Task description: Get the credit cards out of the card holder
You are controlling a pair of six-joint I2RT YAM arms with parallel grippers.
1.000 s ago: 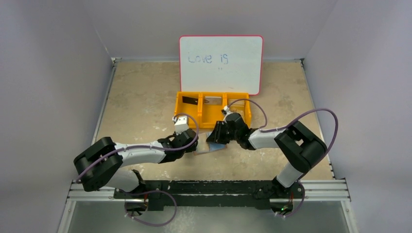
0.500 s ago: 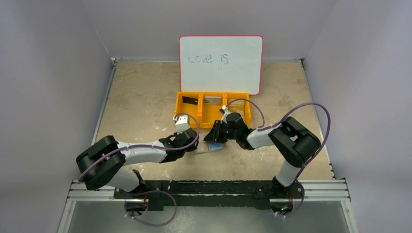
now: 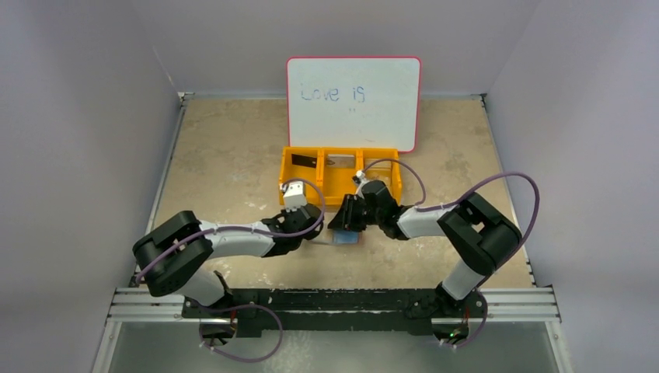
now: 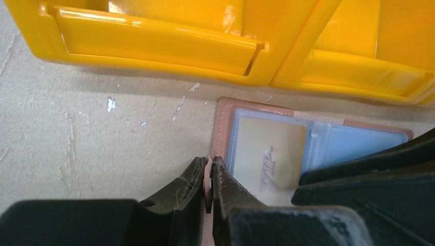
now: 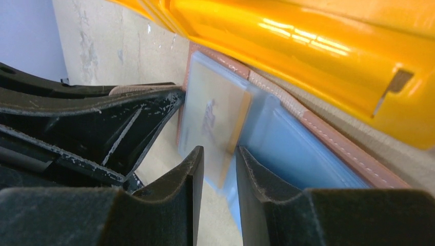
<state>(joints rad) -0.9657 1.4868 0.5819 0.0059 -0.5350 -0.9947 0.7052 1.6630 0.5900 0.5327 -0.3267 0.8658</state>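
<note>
- Left gripper (image 4: 209, 177): pinching the brown leather border of the card holder (image 4: 354, 146), its jaws standing almost together on that edge.
- Card holder: lying open and flat on the table (image 4: 77, 133), just beside the front wall of the orange tray (image 4: 154, 46).
- Beige card (image 4: 267, 154): sitting in the clear pocket nearest the pinched edge, its printed face showing.
- Right gripper (image 5: 219, 174): standing narrowly apart, straddling this card's near edge. Whether its pads are touching it cannot be told.
- Dark card (image 3: 308, 162): lying in the tray's left compartment.
</note>
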